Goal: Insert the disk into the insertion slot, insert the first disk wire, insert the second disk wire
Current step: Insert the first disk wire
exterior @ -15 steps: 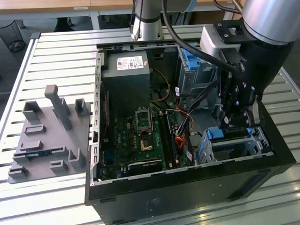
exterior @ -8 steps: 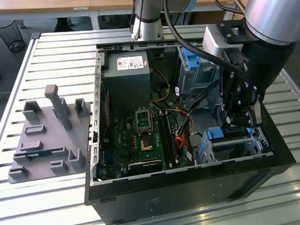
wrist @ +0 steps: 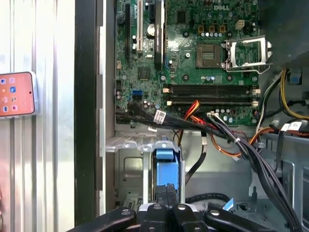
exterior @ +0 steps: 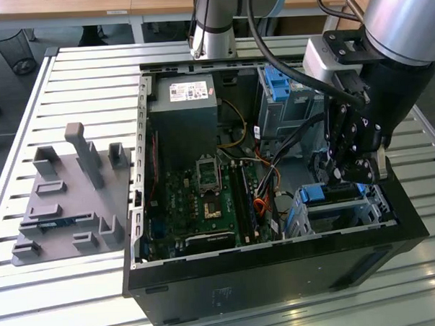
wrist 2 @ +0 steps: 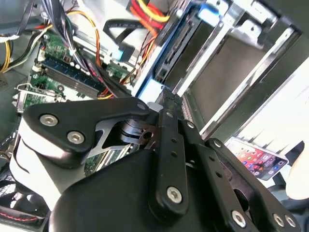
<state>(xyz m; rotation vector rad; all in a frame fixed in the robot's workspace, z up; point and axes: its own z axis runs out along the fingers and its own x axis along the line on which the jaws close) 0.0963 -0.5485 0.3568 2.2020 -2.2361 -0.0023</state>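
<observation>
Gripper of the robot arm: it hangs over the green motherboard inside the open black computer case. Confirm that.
Not right. The gripper hangs over the low grey sheet-metal drive cage inside the open black computer case, to the exterior view's right of the green motherboard, not over it. The exterior view shows this.

Exterior view looked down on the open computer case (exterior: 280, 265), arm (exterior: 406, 25) at two o'clock, both wrist views hung close inside, sharing the motherboard (wrist: 193, 63) (wrist 2: 50, 77).
</observation>
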